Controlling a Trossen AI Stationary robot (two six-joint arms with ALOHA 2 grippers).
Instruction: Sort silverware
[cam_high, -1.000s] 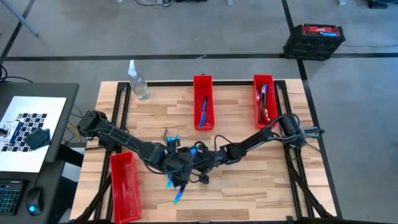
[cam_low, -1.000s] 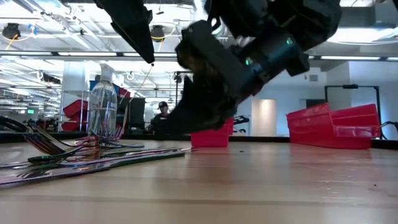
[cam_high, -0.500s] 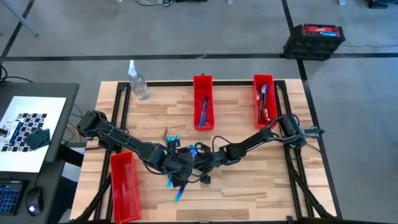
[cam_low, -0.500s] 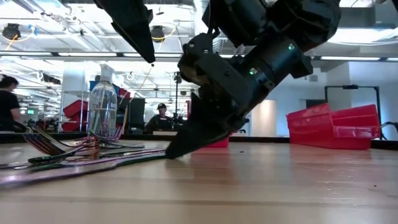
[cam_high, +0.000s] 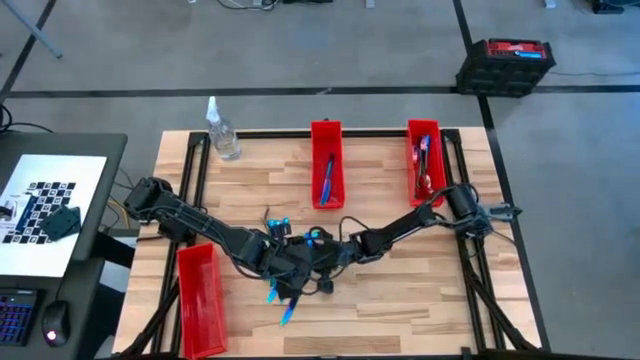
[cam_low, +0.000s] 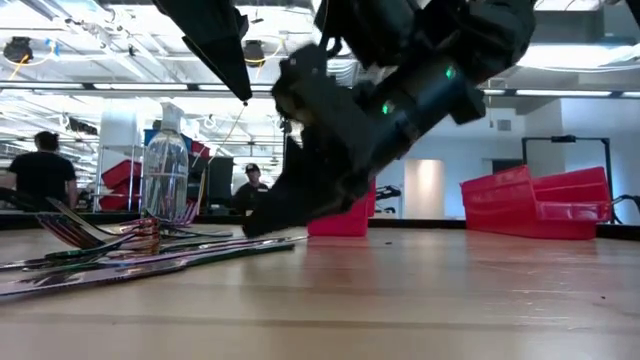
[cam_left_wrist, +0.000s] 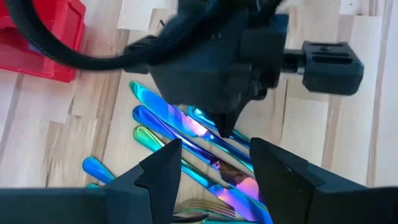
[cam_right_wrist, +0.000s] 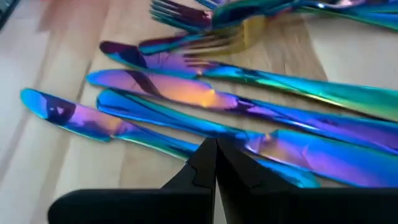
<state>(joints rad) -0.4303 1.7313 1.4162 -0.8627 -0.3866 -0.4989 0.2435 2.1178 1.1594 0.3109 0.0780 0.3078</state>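
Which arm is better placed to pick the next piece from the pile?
Probably the right. The right gripper is down at the pile of iridescent metal silverware, fingers shut, tips at a knife. The left gripper hovers open above the same pile.

Both arms are stretched low toward the middle front, wrists pitched down: the right tool (cam_right_wrist: 216, 163) is seen with fingers pressed together, tips lowered, while the left tool (cam_left_wrist: 214, 163) is held spread apart just opposite it.
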